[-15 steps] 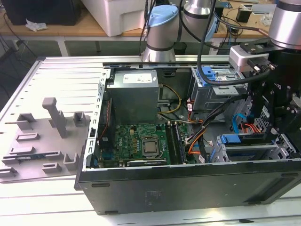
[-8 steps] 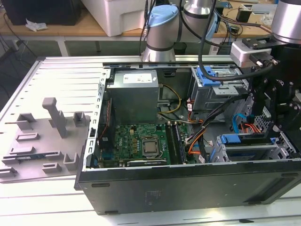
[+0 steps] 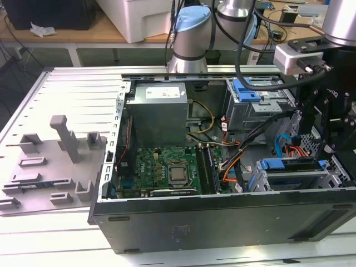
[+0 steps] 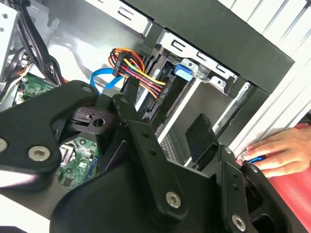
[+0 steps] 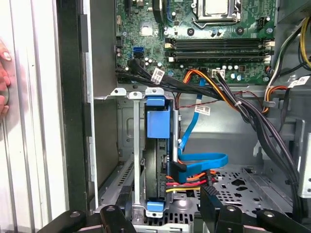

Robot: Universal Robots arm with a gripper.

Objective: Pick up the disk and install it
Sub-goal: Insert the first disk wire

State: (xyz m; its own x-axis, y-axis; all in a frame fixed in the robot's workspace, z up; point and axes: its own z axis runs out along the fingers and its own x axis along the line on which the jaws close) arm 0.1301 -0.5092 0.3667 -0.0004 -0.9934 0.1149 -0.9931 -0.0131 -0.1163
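Note:
The disk (image 5: 157, 124) stands edge-on in the lower drive cage (image 5: 125, 145), showing as a blue strip over a dark body. A blue data cable (image 5: 204, 159) and a coloured power cable (image 5: 187, 180) run to its side. In the exterior view the disk (image 3: 292, 165) lies in the cage at the case's front right corner, with its blue rail up. My gripper (image 5: 163, 213) hangs open just off the disk, holding nothing. Its black fingertips (image 5: 212, 196) stand apart on either side of the disk. In the second wrist view the gripper (image 4: 160, 121) linkage fronts the cage.
The open computer case (image 3: 222, 222) holds a green motherboard (image 3: 167, 167) and cable bundles beside the cage. A blue bracket (image 3: 245, 89) tops the upper cage. A grey fixture tray (image 3: 50, 167) lies at the exterior view's left. A person's hand (image 4: 277, 153) rests outside the case wall.

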